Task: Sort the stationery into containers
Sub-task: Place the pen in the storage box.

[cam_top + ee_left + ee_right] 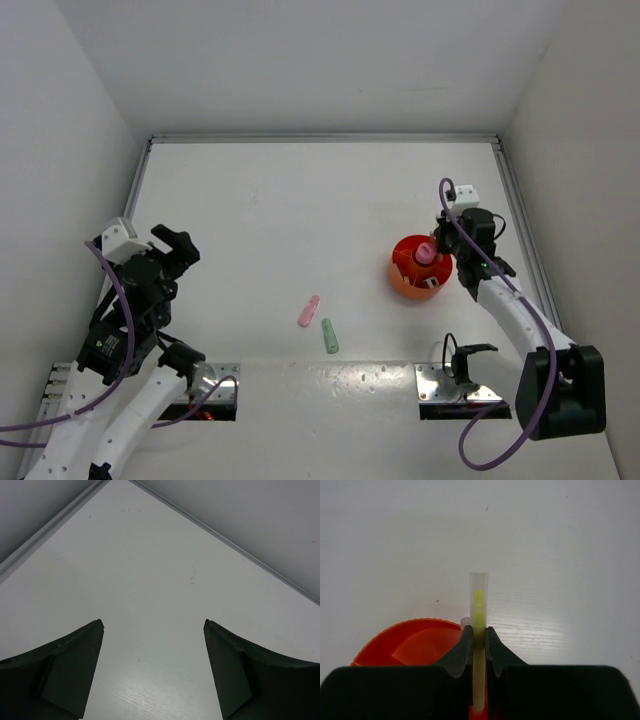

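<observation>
Since the right gripper (479,639) is pinched shut on the thin yellow stick (478,597), whose clear end juts past the fingertips at frame centre, I judge it should move over the orange tub (405,642), at lower left, before letting go. Otherwise the stick may fall outside the rim. The left gripper (154,625) gapes wide and empty. The pink marker (309,311) and green marker (329,336) lie on the table at lower centre.

white walls (320,60) box in a white table (280,210) — evenly lit, pale rail (320,138) along its edges
</observation>
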`<state>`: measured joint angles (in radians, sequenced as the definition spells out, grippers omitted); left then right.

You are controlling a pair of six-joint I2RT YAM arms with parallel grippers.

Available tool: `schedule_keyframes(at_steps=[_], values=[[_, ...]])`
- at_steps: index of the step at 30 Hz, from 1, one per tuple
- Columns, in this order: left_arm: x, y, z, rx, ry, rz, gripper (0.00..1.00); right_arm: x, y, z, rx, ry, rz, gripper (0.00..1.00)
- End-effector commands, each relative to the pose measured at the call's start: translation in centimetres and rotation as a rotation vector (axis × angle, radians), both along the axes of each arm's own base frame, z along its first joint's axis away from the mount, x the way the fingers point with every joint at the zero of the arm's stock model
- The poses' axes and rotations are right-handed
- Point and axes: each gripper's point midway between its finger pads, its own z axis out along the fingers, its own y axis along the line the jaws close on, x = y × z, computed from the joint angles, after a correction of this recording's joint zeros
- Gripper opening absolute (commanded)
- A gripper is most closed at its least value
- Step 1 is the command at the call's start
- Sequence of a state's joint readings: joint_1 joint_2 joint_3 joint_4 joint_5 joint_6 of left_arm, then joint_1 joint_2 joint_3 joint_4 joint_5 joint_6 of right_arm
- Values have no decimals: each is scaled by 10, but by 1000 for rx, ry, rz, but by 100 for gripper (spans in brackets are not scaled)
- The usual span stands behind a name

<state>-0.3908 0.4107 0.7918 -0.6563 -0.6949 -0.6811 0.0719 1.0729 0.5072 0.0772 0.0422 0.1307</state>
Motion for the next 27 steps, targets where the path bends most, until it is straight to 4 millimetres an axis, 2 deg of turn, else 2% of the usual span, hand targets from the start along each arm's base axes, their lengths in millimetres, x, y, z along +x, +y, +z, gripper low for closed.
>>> schedule_keyframes(at_steps=[1, 5, 7, 12, 14, 19, 20, 23, 27], values=[[4, 1, 6, 3, -21, 4, 87, 6, 3, 17, 14, -65, 38, 0], [4, 1, 6, 3, -21, 4, 87, 3, -1, 16, 4, -57, 47, 0], [4, 1, 6, 3, -21, 4, 87, 1, 4, 14, 9, -47, 76, 4], [4, 1, 6, 3, -21, 4, 87, 0, 4, 12, 13, -38, 104, 7], [4, 1, 6, 3, -21, 4, 87, -3, 5, 5, 11, -19, 117, 7], [4, 1, 6, 3, -21, 4, 87, -1, 5, 7, 5, -31, 136, 7], [4, 1, 6, 3, -21, 4, 87, -3, 5, 3, 5, -21, 136, 3], [4, 1, 6, 3, -21, 4, 87, -2, 5, 4, -5, -32, 141, 0], [4, 1, 6, 3, -21, 4, 87, -2, 2, 2, -14, -24, 137, 0]])
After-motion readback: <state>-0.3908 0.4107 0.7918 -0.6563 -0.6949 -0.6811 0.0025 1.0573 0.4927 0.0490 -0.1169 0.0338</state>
